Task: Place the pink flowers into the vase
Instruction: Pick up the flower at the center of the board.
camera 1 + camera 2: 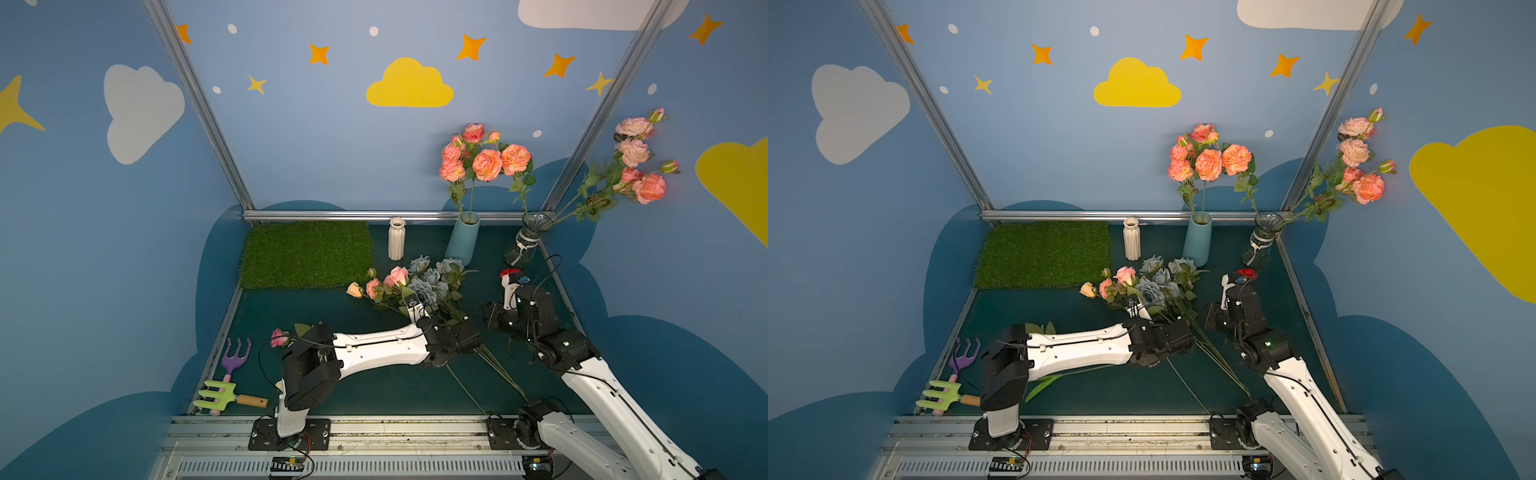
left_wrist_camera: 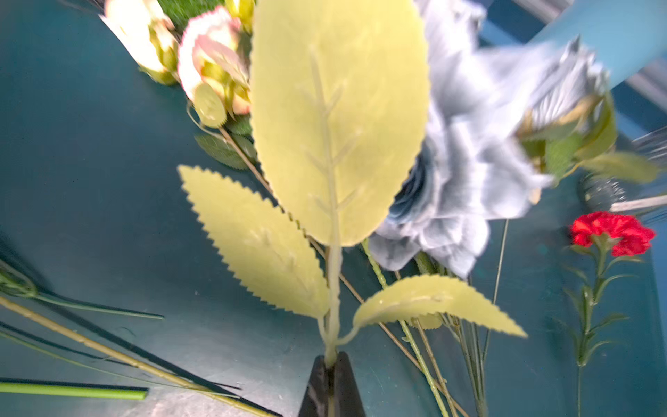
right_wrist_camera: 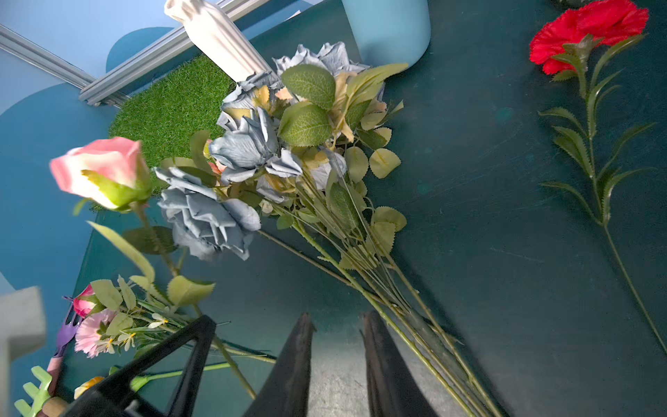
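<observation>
- So, the left gripper [image 2: 330,361] was clamped fully shut on a thin pale stem carrying three serrated leaves [image 2: 335,119]. From the right wrist view that stem ran up to a pink rose [image 3: 101,169], which looked to be off the table [image 1: 374,386].
- The right gripper [image 3: 337,325] hung low over the table with its jaws a little apart and nothing between them, just beside the stems of the grey-blue roses [image 3: 209,216].
- More pink flowers [image 1: 376,286] lay on the table touching that grey-blue bunch, and a lone pink bud [image 1: 279,337] sat close to the left arm [image 1: 374,349].
- Pink blooms already stood in the blue vase [image 1: 462,245] and the glass vase [image 1: 524,243], while the white vase [image 1: 396,241] was empty. Honestly couldn't tell which one this rose was meant for.
- The grip looked to be partway along the stem with a tail sticking out past the jaws, so I'd have swung the wrist until that tail pointed straight down before going anywhere near a vase mouth.
- Worth lifting high first, since those leaves sat right against the grey-blue roses and could've dragged them along.
- I'd have come at the rim from above, not sideways, because the blooms already in there could get knocked.
- Only let go once the stem was well down inside, as a thin stem with a heavy head would probably tip out otherwise.
</observation>
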Motion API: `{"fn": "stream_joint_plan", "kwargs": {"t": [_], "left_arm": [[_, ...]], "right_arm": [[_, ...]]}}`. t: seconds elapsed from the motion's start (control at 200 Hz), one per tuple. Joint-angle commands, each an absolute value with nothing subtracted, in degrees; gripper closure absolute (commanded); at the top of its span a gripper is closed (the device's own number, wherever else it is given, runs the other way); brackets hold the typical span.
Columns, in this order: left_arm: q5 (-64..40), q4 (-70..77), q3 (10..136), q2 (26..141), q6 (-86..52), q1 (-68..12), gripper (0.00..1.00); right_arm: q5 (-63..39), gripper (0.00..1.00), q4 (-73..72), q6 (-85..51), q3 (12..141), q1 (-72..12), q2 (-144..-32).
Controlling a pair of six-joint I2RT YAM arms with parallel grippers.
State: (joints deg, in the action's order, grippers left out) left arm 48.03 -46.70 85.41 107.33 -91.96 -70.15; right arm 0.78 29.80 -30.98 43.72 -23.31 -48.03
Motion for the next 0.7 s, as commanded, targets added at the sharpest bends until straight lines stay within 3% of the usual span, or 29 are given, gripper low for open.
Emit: {"fn": "stream_joint_plan", "kwargs": {"t": [0.0, 0.451, 0.561, 0.696], "left_arm": [[54.6, -50.2, 83.4, 103.6, -93.7, -70.7, 0.98], [66.0, -49.7, 78.2, 93.5, -92.1, -70.2, 0.98], [67.6, -44.1, 76.5, 89.7, -84.5, -68.8, 0.98], [65.4, -27.1, 69.7, 83.1, -68.9, -66.0, 0.98]], "right_arm": [[0.3, 0.72, 28.2, -30.2, 43.1, -22.9, -48.8], [-3.9, 0.71, 22.3, -28.4, 42.0, -22.7, -51.5], [-4.7, 0.71, 21.7, -27.7, 42.6, -22.7, -54.3], [-7.9, 0.71, 22.1, -26.6, 44.7, -22.7, -58.6]]}}
